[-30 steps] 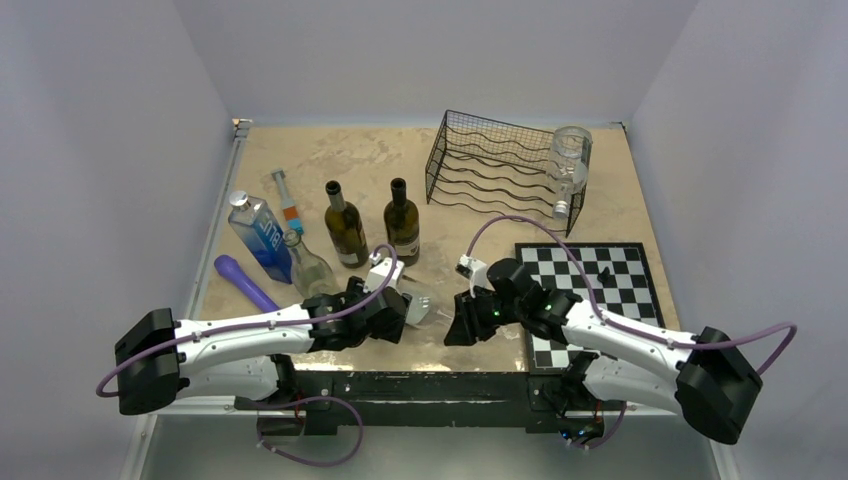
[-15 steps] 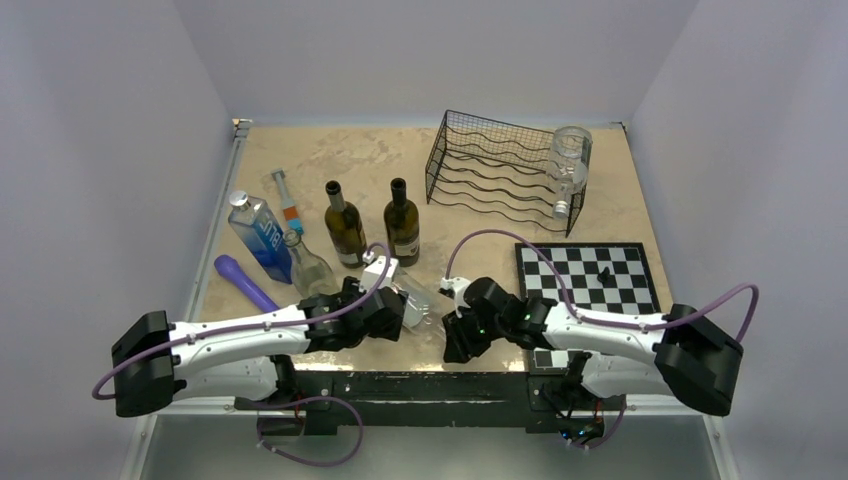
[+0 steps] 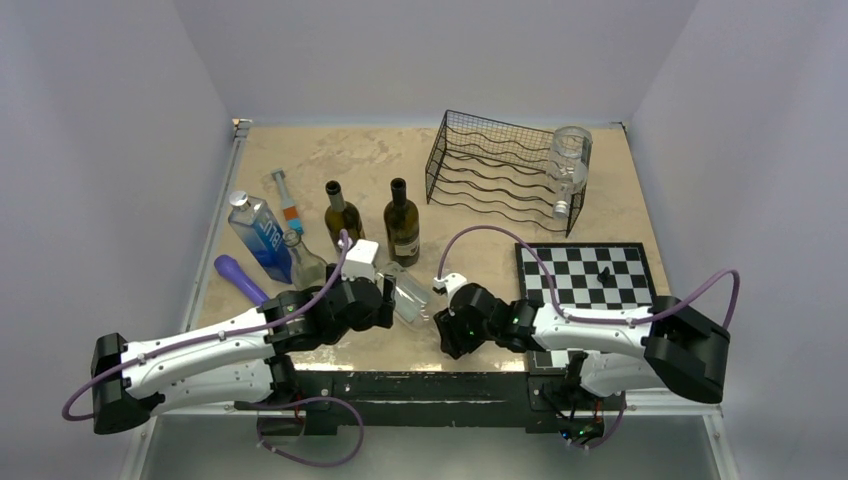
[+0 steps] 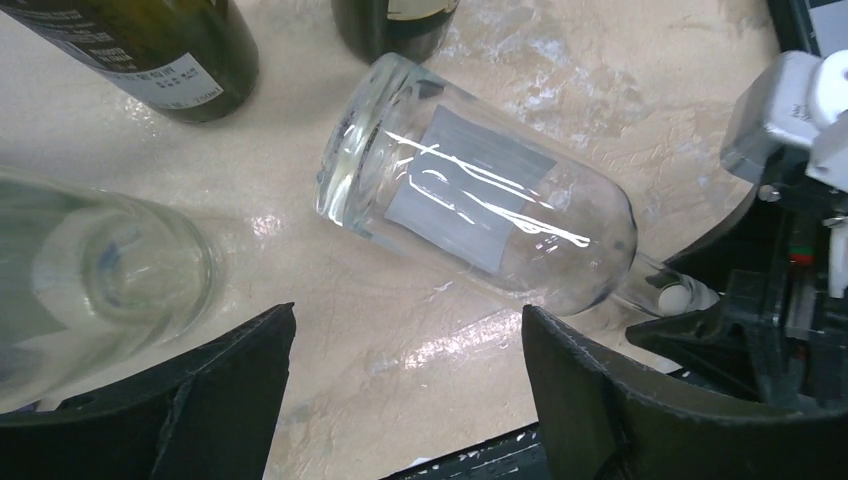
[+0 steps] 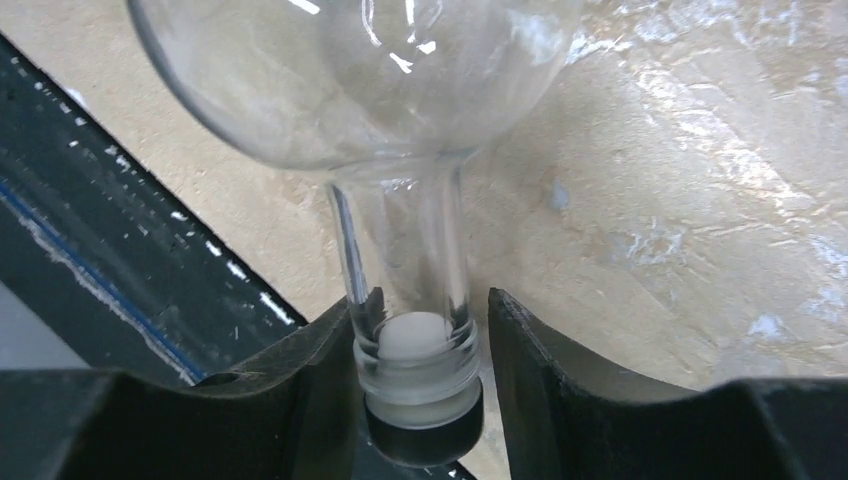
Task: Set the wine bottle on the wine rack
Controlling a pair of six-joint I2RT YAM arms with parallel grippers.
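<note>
A clear glass bottle (image 3: 408, 296) with a white label lies on its side on the table near the front, between my two grippers. My right gripper (image 3: 446, 322) has its jaws on either side of the bottle's neck (image 5: 405, 240). The left finger touches the neck and a thin gap shows at the right finger (image 5: 540, 380). My left gripper (image 3: 384, 300) is wide open and empty just left of the bottle's body (image 4: 480, 200). The black wire wine rack (image 3: 495, 170) stands at the back right, with another clear bottle (image 3: 569, 162) lying at its right end.
Two dark wine bottles (image 3: 345, 226) (image 3: 402, 222) stand mid-table. A blue bottle (image 3: 260, 236), an upright clear bottle (image 3: 306, 266), a purple object (image 3: 243, 282) and a small tube (image 3: 287, 200) lie left. A chessboard (image 3: 590, 290) lies at the right.
My right gripper has moved down and taken the bottle's neck between its jaws. My left arm has risen, away from the bottle. The bottle has shifted a little up and left.
</note>
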